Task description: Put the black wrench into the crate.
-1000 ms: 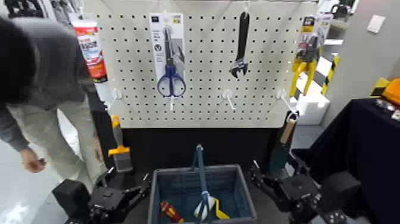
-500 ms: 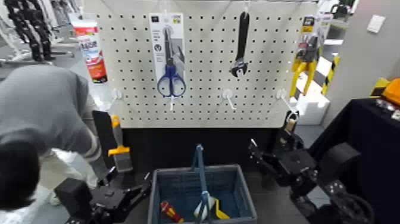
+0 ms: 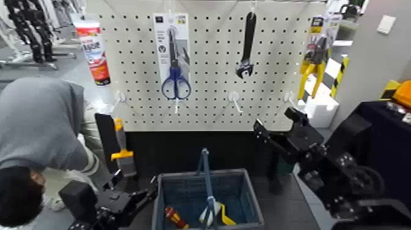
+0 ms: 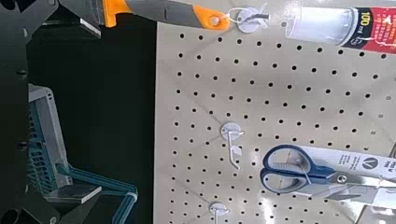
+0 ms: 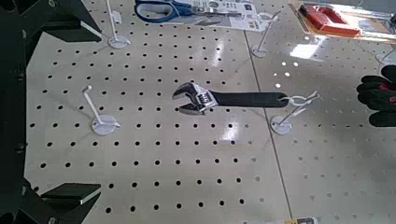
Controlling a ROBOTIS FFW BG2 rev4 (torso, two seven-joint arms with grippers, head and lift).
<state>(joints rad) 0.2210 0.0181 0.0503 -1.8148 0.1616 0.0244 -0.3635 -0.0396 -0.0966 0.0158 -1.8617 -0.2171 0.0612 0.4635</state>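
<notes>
My right gripper (image 3: 275,120) has just risen from beside the crate (image 3: 177,174) and now stands near the lower right part of the board (image 3: 208,67), its fingers apart with nothing between them. The wrench (image 3: 248,46) has not moved: it hangs from its hook (image 3: 253,7), handle up and jaw head down, between the scissors (image 3: 176,82) and the pliers (image 3: 314,68), above and a little to my left of that gripper. So the reach is under way, but I have no grip yet, and the task looks to be in its early part. In my right wrist view the wrench lies ahead, in line with the gap between my open fingers yet well apart from them. I judge that I must go on up and forward, bring one finger to each side of the slim handle, and close only then. The handle looks smooth and narrow, so a loose pinch could let the heavy head swing, and the hook may catch the top end unless I lift it clear. My left gripper (image 3: 134,181) waits by the crate's left side, its fingers apart too, and holds nothing. The crate stays put below the board, its handle (image 3: 207,177) upright across the opening; I need to lower the wrench beside that bar.
</notes>
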